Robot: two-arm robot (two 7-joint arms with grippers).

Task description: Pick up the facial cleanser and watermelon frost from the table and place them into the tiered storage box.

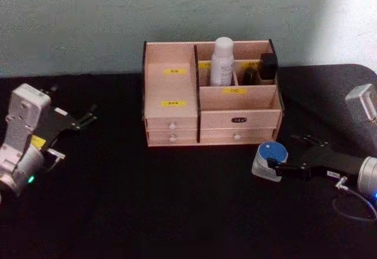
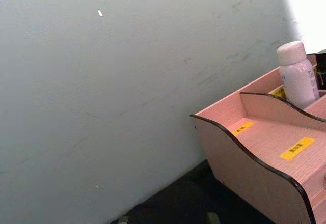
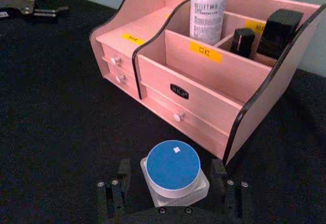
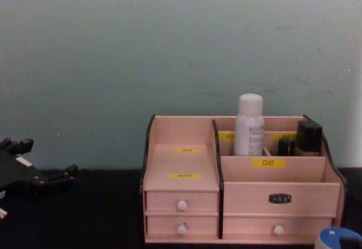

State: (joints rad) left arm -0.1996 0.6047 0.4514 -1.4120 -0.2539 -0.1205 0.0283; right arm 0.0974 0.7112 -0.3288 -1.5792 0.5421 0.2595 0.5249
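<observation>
R gripper [image 3: 171, 172] fingers [image 3: 220, 178]: wide, either side of watermelon frost jar [image 3: 173, 164], lined up to clamp.
Storage box [image 3: 239, 81]: just beyond fingertips; cleanser btl [image 3: 207, 10] inside.
L gripper [image 1: 87, 116]: parked far off.

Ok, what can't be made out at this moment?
- What the blue-lidded jar between the right gripper's open fingers is: the right wrist view looks down on its plain lid, and the chest view's bottom edge cuts it.
- Printing on the yellow labels: too small, head view.
- Inside the tiered storage box's drawers: shut fronts.
The left gripper sits parked at the left.
</observation>
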